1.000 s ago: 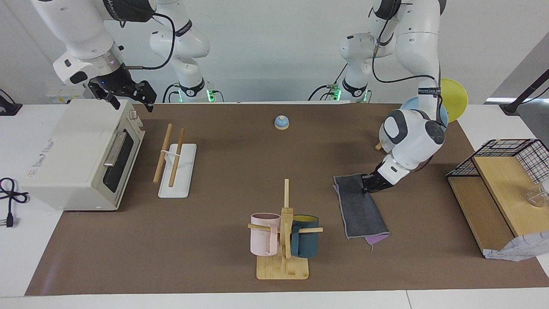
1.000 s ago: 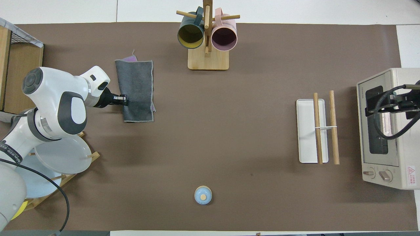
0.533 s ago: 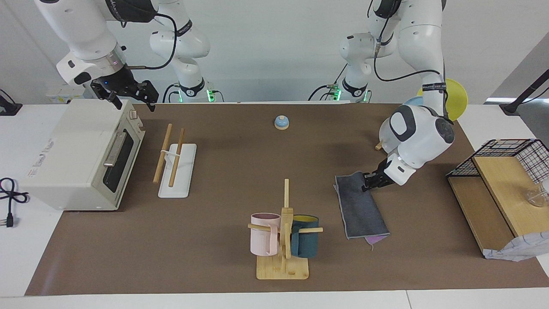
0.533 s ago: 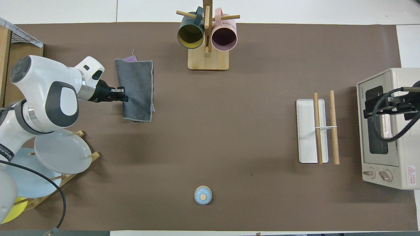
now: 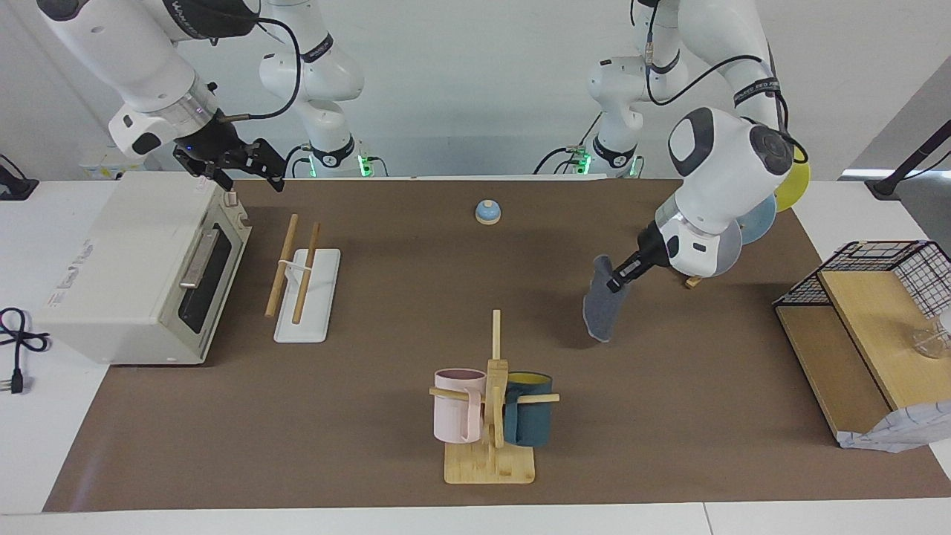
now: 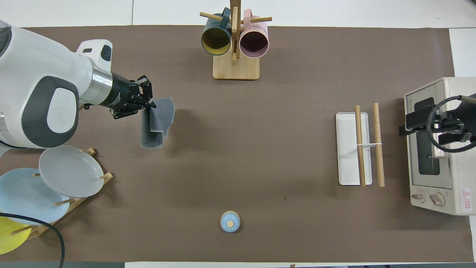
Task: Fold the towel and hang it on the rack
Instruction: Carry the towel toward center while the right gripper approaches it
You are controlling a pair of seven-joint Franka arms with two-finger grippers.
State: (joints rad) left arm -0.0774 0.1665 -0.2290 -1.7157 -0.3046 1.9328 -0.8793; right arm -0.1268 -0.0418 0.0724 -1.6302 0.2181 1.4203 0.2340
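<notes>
While the left end effector (image 5: 615, 283) was clamped on the folded towel (image 5: 603, 310), which hung clear above the surface, the rack (image 5: 303, 286) stood bare on the left arm's side; hanging remained; the right end effector (image 5: 239, 172) waited, fingers apart, over the toaster oven (image 5: 137, 267)

Left gripper (image 5: 616, 283) fingertips are buried in the hanging towel (image 5: 603, 312), whose purple face is hidden; beside the right gripper (image 6: 442, 128), the toaster oven (image 6: 446, 149) is cut off
</notes>
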